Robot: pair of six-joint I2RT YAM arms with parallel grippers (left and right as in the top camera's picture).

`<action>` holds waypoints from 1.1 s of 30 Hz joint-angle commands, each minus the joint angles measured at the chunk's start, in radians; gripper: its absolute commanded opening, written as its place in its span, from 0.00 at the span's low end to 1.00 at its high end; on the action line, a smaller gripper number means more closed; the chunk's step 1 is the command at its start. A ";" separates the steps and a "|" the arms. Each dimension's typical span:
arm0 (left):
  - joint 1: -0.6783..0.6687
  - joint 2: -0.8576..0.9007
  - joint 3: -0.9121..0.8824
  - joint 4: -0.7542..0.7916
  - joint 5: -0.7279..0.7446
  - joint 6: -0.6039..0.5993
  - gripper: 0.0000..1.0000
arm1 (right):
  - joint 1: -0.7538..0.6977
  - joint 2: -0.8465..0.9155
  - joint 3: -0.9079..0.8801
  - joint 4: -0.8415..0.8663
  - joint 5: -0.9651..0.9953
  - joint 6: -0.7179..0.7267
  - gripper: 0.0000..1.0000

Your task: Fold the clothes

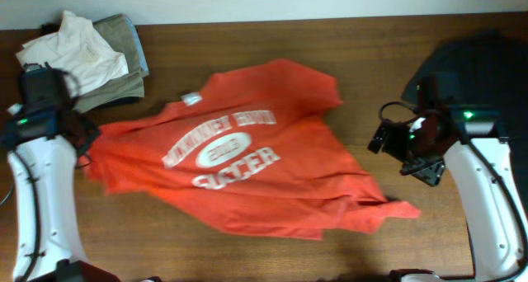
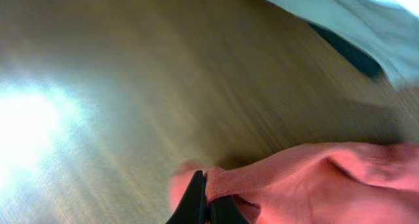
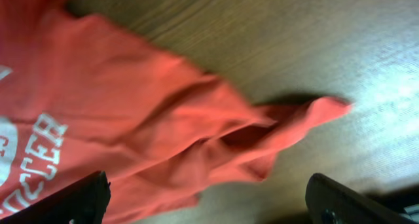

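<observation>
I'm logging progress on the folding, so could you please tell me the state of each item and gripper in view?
orange-red T-shirt: spread out, wrinkled, not yet folded, large lettering facing up.
left gripper: shut on the orange-red T-shirt's left edge.
right gripper: open, holding nothing.
white shirt: crumpled, lying on the khaki-grey garment.
khaki-grey garment: folded, partly covered by the white shirt.

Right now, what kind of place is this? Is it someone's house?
Probably a robot practice lab, not a house. A white left arm and right arm stand at a wooden table, with an orange-red T-shirt spread between them and spare clothes piled in the corner.
</observation>
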 commanded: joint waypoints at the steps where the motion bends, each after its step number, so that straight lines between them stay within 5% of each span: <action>1: 0.122 -0.086 0.011 0.000 0.025 -0.100 0.00 | 0.069 0.006 -0.065 0.051 -0.007 0.005 0.98; 12: 0.150 -0.112 0.007 -0.078 0.190 -0.100 0.00 | 0.311 0.229 -0.120 0.269 -0.043 -0.002 0.99; 19: 0.150 -0.111 -0.002 -0.107 0.190 -0.099 0.00 | 0.301 0.426 -0.120 0.314 -0.008 -0.047 1.00; 33: 0.150 -0.111 -0.004 -0.107 0.194 -0.100 0.00 | 0.283 0.442 -0.177 0.307 0.043 -0.143 0.99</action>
